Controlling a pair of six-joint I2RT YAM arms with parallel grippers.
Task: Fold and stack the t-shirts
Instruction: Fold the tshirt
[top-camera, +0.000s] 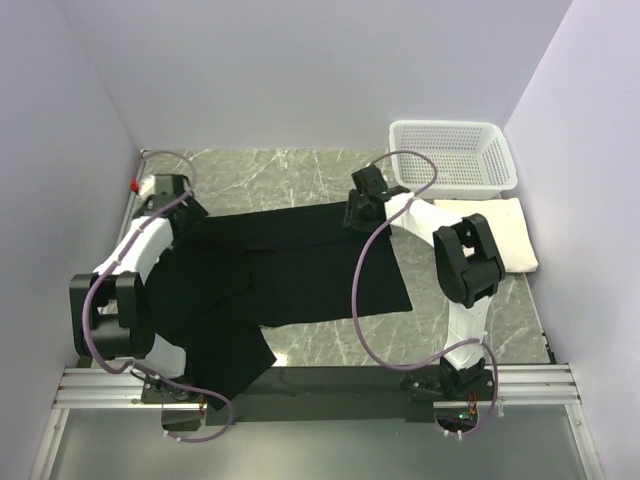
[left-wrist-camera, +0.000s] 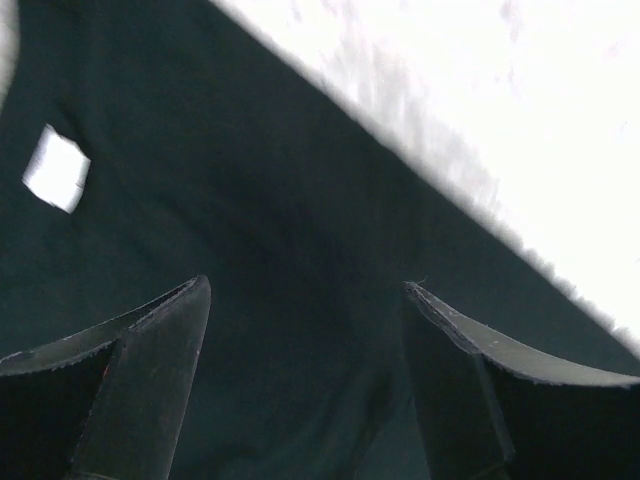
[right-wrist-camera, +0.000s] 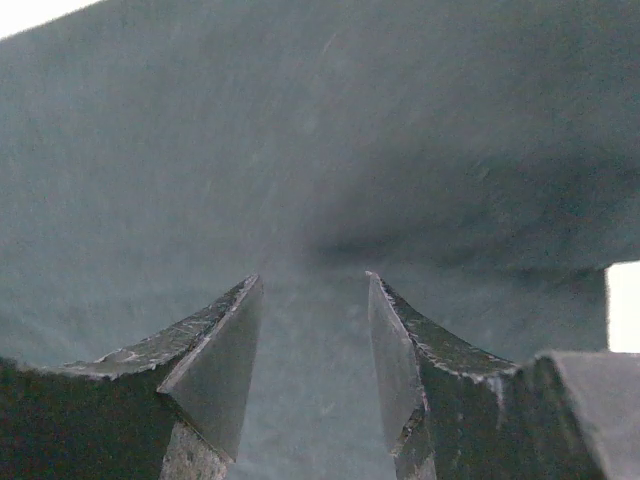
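The black t-shirt (top-camera: 290, 270) lies spread on the marble table, its lower part reaching the near edge at the left. My left gripper (top-camera: 190, 222) is open over the shirt's far left edge; in the left wrist view (left-wrist-camera: 308, 285) black cloth (left-wrist-camera: 250, 200) fills the space between the jaws, with a small white tag (left-wrist-camera: 57, 168) at the left. My right gripper (top-camera: 352, 215) is half open over the shirt's far right corner; in the right wrist view (right-wrist-camera: 312, 280) only black cloth (right-wrist-camera: 320, 150) shows. The cream-white t-shirt (top-camera: 505, 235) lies folded at the right.
A white mesh basket (top-camera: 455, 155) stands at the back right, just behind the cream-white shirt. Bare marble (top-camera: 280, 170) shows behind the black shirt. Walls close in at the left, back and right. A metal rail (top-camera: 320, 385) runs along the near edge.
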